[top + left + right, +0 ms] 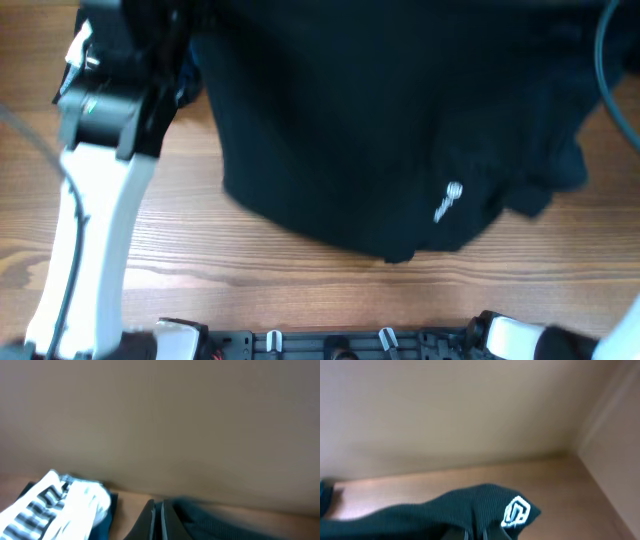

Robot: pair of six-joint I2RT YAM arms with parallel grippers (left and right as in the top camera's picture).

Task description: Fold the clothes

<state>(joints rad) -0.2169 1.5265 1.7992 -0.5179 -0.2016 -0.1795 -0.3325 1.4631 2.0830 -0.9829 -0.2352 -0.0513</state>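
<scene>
The clothes (380, 120), a large black garment with a small white logo (448, 200), spread across the top middle of the overhead view and look raised off the wooden table (300, 280). My left gripper (157, 521) is shut, and black fabric (230, 520) runs off from its right finger. In the overhead view the left arm's wrist (105, 100) stands at the garment's left edge. My right gripper (475, 535) is shut on a raised fold of the clothes (470, 505), with the logo (516, 511) just right of the fingers. In the overhead view the right gripper is out of frame.
A stack of striped black-and-white and white garments (50, 510) on a blue one (114, 510) lies left of the left gripper. A beige wall (160, 425) stands behind the table. The arm bases (330, 342) line the front edge.
</scene>
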